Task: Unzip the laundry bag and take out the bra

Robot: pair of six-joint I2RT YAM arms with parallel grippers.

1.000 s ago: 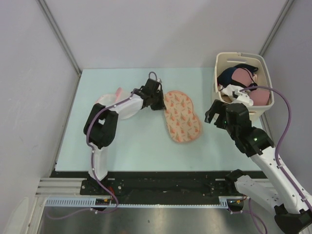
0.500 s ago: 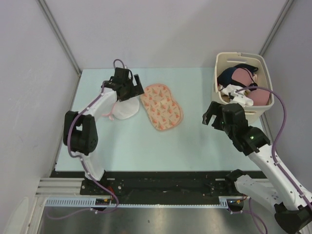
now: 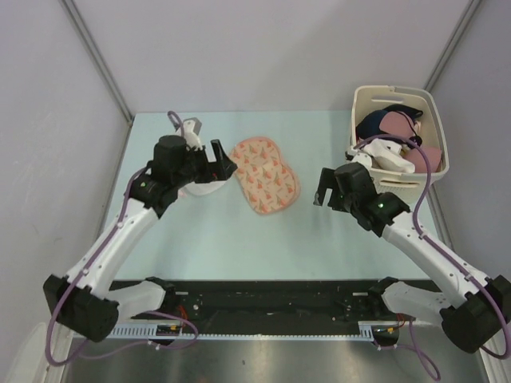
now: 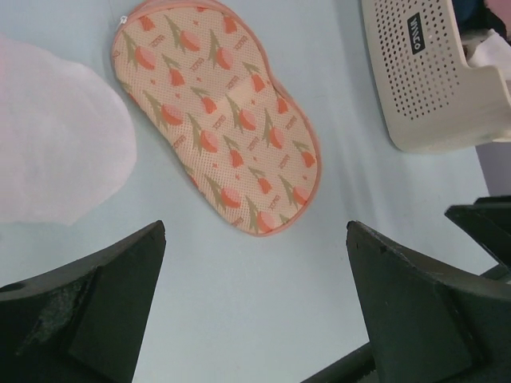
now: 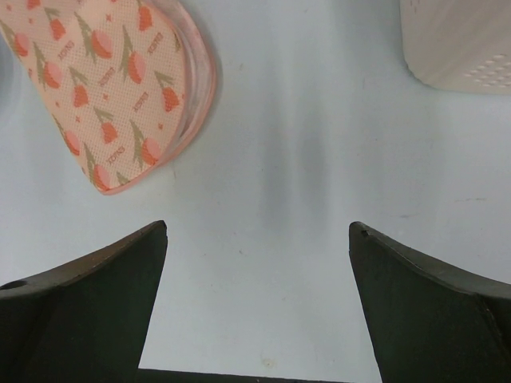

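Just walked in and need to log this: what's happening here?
The left tool and right tool hang open and empty above the table. The laundry bag lies flat between them, untouched. A white cloth lies beside it. The bra sits in the basket at the right.

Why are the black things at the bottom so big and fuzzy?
Left wrist view: that's the left gripper, its fingers by the lens, so huge and soft-edged; the laundry bag is sharp. Right wrist view: same with the right gripper.
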